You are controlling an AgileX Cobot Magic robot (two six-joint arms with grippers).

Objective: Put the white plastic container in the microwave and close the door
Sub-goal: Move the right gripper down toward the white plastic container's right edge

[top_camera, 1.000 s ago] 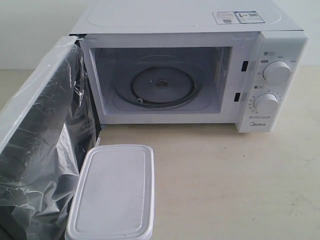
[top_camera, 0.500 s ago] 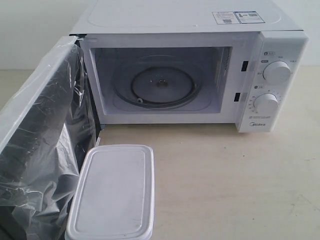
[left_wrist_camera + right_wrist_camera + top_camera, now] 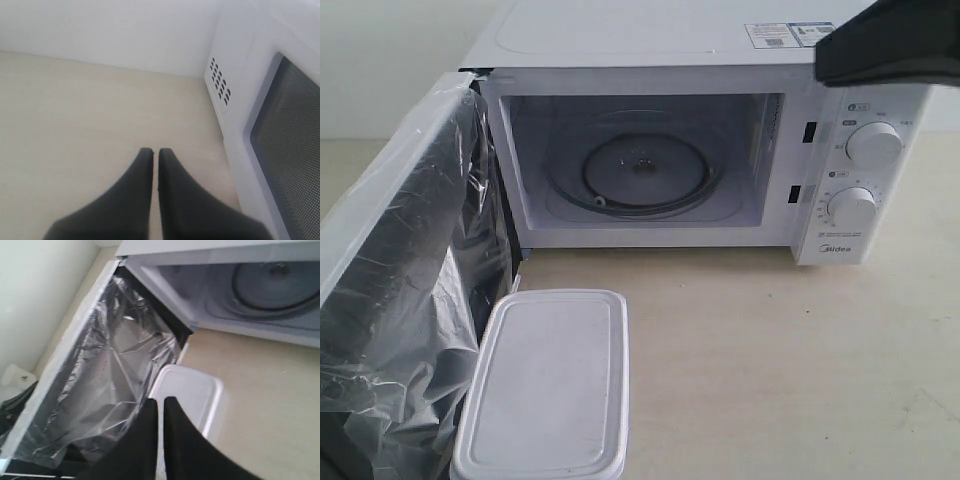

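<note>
Just one white plastic container (image 3: 542, 385) fronts one microwave (image 3: 650, 35) bearing two knobs (image 3: 873, 144).

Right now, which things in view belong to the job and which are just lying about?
Job: white plastic container; microwave; door, standing open; right gripper; left gripper.
Just there: table; wall.
</note>
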